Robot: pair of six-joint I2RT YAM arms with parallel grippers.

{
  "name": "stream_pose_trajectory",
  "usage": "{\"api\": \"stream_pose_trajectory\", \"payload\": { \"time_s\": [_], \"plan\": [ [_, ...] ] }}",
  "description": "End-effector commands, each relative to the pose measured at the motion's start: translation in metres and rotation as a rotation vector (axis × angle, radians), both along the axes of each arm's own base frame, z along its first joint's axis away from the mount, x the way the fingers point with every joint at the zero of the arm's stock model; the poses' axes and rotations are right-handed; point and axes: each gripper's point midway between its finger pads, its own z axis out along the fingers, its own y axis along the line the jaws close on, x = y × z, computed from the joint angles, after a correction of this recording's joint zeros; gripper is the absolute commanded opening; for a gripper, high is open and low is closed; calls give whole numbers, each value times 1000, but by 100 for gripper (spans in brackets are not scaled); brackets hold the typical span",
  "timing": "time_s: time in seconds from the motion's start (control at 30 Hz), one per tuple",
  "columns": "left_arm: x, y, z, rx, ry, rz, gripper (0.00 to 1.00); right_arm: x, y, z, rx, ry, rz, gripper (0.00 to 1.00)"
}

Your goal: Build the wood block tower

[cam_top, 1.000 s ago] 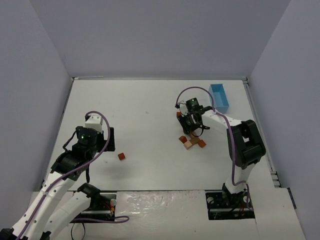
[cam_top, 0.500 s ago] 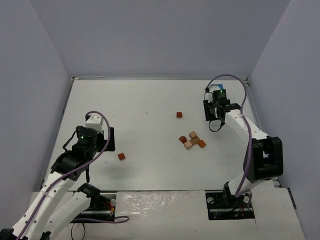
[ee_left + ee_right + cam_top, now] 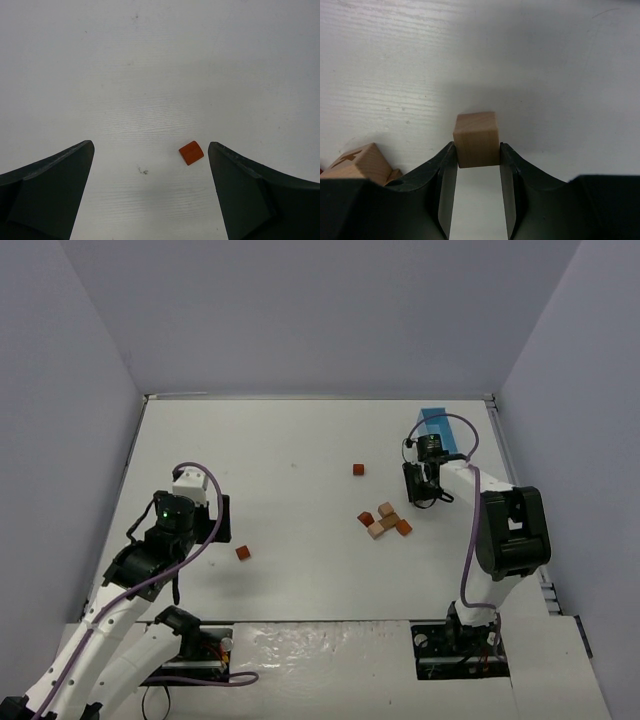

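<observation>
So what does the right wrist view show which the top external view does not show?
Only the right wrist view: a tan cube held in the right gripper; from above, the gripper hides it. Only the top external view: the left gripper, a lone orange block beside it, another small block farther out, and the light blue box. Both: the loose block cluster and the white table.

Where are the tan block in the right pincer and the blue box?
tan block (image 3: 476,139), right wrist view, on its front face.
blue box (image 3: 434,420), top external view, on its uncovered far end.
</observation>
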Motion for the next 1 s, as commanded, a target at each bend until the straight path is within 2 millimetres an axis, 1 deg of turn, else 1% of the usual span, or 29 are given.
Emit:
{"api": "stream_pose_trajectory", "payload": {
  "time_s": [0.0, 0.1, 0.2, 0.27, 0.47, 0.53, 0.67, 0.73, 0.8, 0.9, 0.97],
  "plan": [
    [11, -3, 18, -19, -69, -1, 97, 13, -1, 1, 30, -36, -24, 0],
    [11, -2, 17, -17, -68, 0, 97, 14, -1, -2, 37, -31, -31, 0],
    [12, -2, 18, -18, -72, 0, 97, 17, -1, 0, 40, -37, -40, 4],
    [12, -2, 17, -16, -69, 0, 97, 20, -2, 0, 36, -41, -45, 5],
    [12, -2, 17, -15, -68, -1, 97, 33, -2, 7, 48, -61, -54, 5],
    [12, -2, 17, -16, -69, 0, 97, 35, -2, 6, 49, -61, -56, 6],
    [12, -2, 18, -16, -72, 1, 97, 40, -1, 9, 50, -66, -51, 18],
    [12, -2, 18, -16, -71, 0, 97, 43, -1, 16, 53, -83, -50, 29],
    [12, -2, 17, -15, -68, 0, 97, 48, 0, 31, 54, -116, -50, 41],
    [13, -2, 17, -17, -68, -2, 97, 55, 1, 61, 59, -183, -51, 58],
    [12, -2, 17, -16, -67, -2, 97, 56, 3, 76, 56, -217, -44, 63]
  ]
}}
